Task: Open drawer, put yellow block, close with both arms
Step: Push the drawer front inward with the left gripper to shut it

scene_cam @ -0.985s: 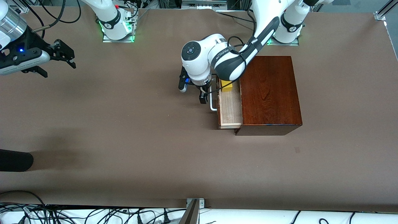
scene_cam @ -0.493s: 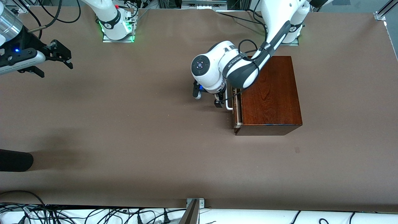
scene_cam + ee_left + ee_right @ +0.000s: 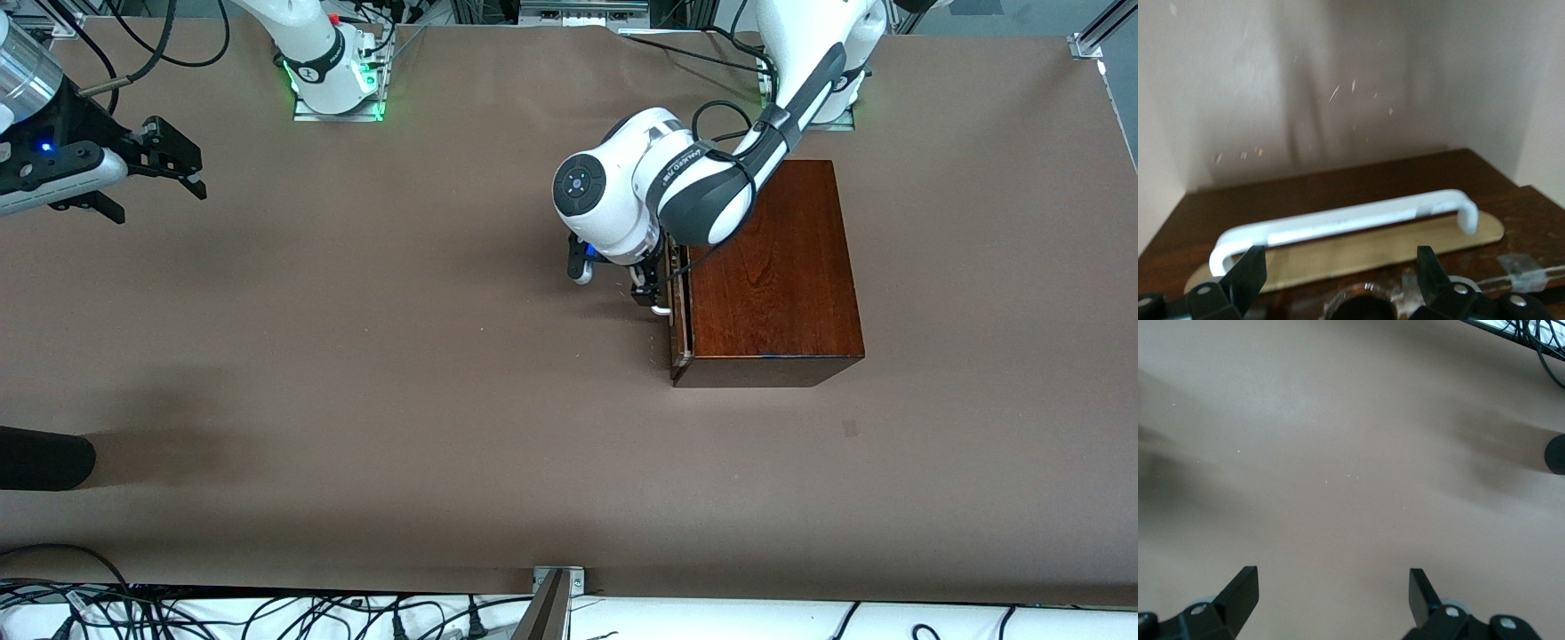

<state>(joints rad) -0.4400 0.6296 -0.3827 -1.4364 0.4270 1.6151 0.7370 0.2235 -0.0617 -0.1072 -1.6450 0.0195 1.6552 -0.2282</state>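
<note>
The dark mahogany box [image 3: 773, 267] stands near the left arm's base. Its drawer [image 3: 680, 333] is pushed in almost flush, with only a thin edge of the front showing. The white handle [image 3: 659, 308] shows in the left wrist view [image 3: 1338, 223] against the dark drawer front [image 3: 1338, 190]. My left gripper [image 3: 647, 289] is open at the handle, its fingers [image 3: 1248, 273] spread on the same side of it. The yellow block is hidden. My right gripper [image 3: 160, 191] is open and empty, waiting up over the right arm's end of the table [image 3: 1331, 587].
A black rounded object [image 3: 44, 458] lies at the table's edge at the right arm's end, nearer the front camera; it also shows in the right wrist view [image 3: 1556, 453]. Cables hang along the table's near edge [image 3: 267, 613].
The drawer has slid from well open to almost flush with the box, and the yellow block has gone out of sight. My left gripper moved with the handle toward the box. The right arm barely moved.
</note>
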